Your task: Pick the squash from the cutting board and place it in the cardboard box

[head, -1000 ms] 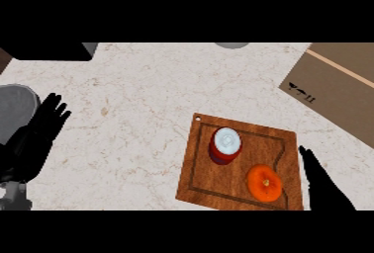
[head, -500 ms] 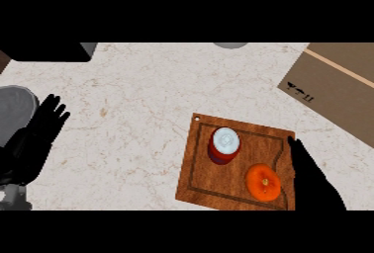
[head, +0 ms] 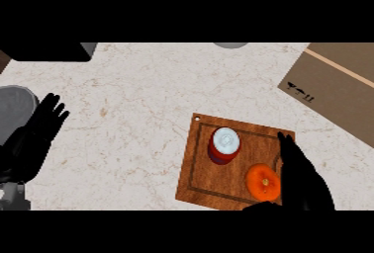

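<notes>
An orange round squash (head: 263, 182) lies on the near right part of the wooden cutting board (head: 202, 173). A red can with a white lid (head: 223, 145) stands on the board just behind and left of it. My right hand (head: 300, 178) is open, fingers straight, right beside the squash on its right side and over the board's right edge. The cardboard box (head: 336, 84) sits at the far right of the counter. At the left edge my left hand (head: 35, 138) rests open, fingers up.
A grey round object (head: 15, 101) shows at the left edge behind my left hand. A dark block (head: 44, 50) lies at the far left corner, and a grey rim (head: 230, 45) at the far middle. Pale marble counter (head: 131, 99) stretches between.
My right hand has moved left from beyond the board's right edge to beside the squash. The left hand has stayed in place.
</notes>
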Robot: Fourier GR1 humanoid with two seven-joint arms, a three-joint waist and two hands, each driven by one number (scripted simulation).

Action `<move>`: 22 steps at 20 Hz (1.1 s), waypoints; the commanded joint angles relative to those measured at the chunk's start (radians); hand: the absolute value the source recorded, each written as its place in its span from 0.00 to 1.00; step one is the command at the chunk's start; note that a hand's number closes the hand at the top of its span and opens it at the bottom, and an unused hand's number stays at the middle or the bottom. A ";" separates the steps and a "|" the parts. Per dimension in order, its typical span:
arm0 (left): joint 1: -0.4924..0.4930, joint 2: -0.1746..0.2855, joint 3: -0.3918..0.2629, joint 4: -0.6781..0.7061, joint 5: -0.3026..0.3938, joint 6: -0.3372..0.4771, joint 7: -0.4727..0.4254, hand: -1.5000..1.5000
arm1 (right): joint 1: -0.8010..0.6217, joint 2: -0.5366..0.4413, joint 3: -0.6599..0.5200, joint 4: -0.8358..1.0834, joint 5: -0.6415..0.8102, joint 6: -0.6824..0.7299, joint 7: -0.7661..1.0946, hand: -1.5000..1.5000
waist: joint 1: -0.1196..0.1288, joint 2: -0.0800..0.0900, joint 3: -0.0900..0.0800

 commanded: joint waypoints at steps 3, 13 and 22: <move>-0.004 -0.024 -0.018 -0.005 -0.019 0.000 0.006 0.50 | -0.104 0.013 -0.005 0.110 -0.027 0.002 0.252 0.00 | 0.007 0.001 0.000; 0.034 -0.021 0.009 -0.026 -0.023 -0.030 -0.003 0.50 | -0.033 0.013 -0.040 0.098 -0.029 0.073 0.217 0.00 | -0.003 -0.003 0.001; 0.053 -0.030 0.025 -0.056 -0.030 -0.025 0.019 0.50 | -0.035 0.013 -0.047 0.194 -0.060 0.028 0.196 0.00 | 0.004 -0.001 0.001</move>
